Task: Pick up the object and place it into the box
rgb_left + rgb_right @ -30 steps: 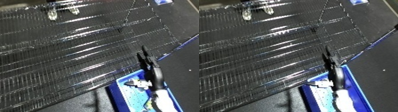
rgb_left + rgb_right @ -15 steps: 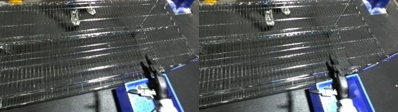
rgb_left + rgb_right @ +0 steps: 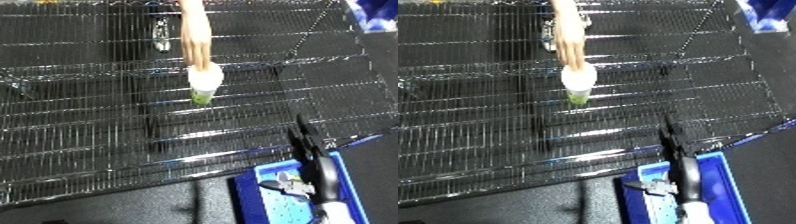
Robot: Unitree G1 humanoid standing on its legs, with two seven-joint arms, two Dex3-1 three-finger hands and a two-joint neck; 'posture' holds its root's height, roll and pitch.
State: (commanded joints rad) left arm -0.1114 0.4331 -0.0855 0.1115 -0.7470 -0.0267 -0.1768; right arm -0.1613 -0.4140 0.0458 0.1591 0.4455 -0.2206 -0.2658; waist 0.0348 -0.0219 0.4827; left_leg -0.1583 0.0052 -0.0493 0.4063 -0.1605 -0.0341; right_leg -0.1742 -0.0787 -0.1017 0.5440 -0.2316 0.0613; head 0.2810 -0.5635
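1. Wire shelf (image 3: 107, 125) fills most of both views; shiny metal grid, tilted a bit in frame.
2. A person's arm (image 3: 194, 35) comes down from the top edge onto the shelf, near its middle.
3. The arm ends at a white-and-green object (image 3: 205, 84): white upper part, green tip (image 3: 202, 98) at the bottom. It is at or just above the wires; can't tell if touching.
4. Can't tell how the person's fingers sit on the object; blurred.
5. Blue bin (image 3: 266, 172) is off the shelf's near-right corner, at the lower right of the views. Only part of it shows.
6. Robot's right hand (image 3: 311, 150) is black, with thin straight fingers reaching up from the bin over the shelf's near edge. Fingers are close together, not curled, and hold nothing.
7. White forearm bit (image 3: 694, 214) shows below the hand, over the bin.
8. Small silver parts (image 3: 289, 184) sit over the bin beside the forearm; can't make out what.
9. Object is well apart from the bin and from the right hand, further back on the shelf.
10. Left hand is in neither view.
11. A metal clip-like piece (image 3: 161, 36) hangs at the shelf's far part, just left of the arm.
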